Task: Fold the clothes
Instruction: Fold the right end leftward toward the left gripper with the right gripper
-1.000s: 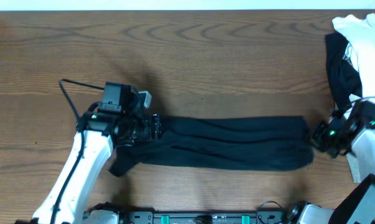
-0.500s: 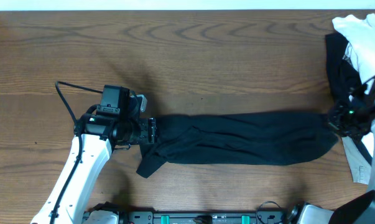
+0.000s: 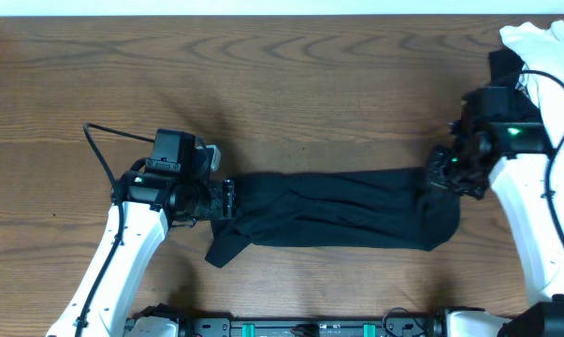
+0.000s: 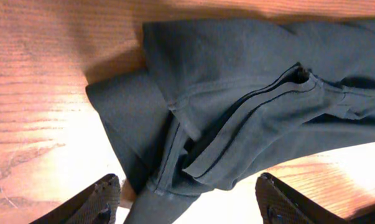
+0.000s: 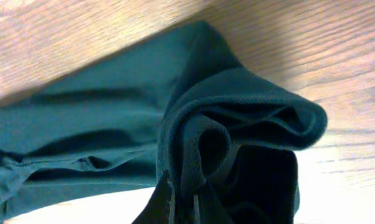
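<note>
Between the pincers, the black T-shirt is narrowed lengthwise; crosswise folding is judged outstanding. Its end is clamped in the right pincer; the left pincer is opened.

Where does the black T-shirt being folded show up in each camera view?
Overhead: the black T-shirt lies as a long band across the lower middle.
Left wrist: the shirt fills the centre and right, with layered edges showing.
Right wrist: it fills the centre, one end bunched at the bottom.
Shared landmark: the wooden table.
</note>
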